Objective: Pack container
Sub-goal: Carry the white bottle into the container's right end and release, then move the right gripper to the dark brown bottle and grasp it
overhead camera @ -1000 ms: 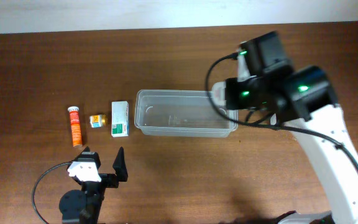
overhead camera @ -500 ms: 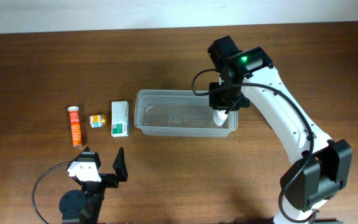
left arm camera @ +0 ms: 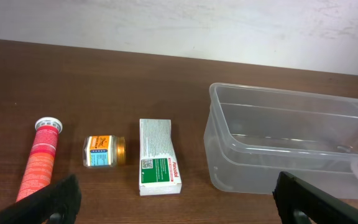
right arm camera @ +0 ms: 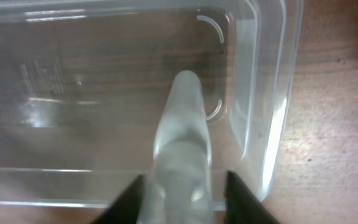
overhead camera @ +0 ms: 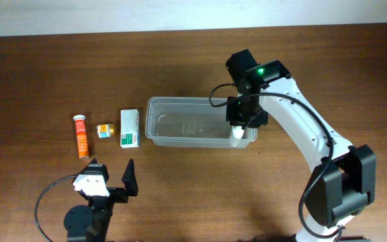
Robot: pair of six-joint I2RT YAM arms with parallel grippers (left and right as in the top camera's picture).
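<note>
The clear container [overhead camera: 187, 125] sits mid-counter [overhead camera: 46, 67]. Over its right end the right gripper [overhead camera: 239, 125] is opening around a white tube-shaped item [right arm camera: 182, 124] reaching inside. Just left lie a carton [overhead camera: 130, 128], small jar [overhead camera: 103, 130] and orange tube [overhead camera: 81, 136]. The left gripper [overhead camera: 111, 179] hovers nearer the counter's front, released wide.

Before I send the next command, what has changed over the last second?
The right gripper came down from high over the table into the right end of the container, holding a white item between its fingers. The orange tube, small jar, carton, container and open left gripper stayed put.
</note>
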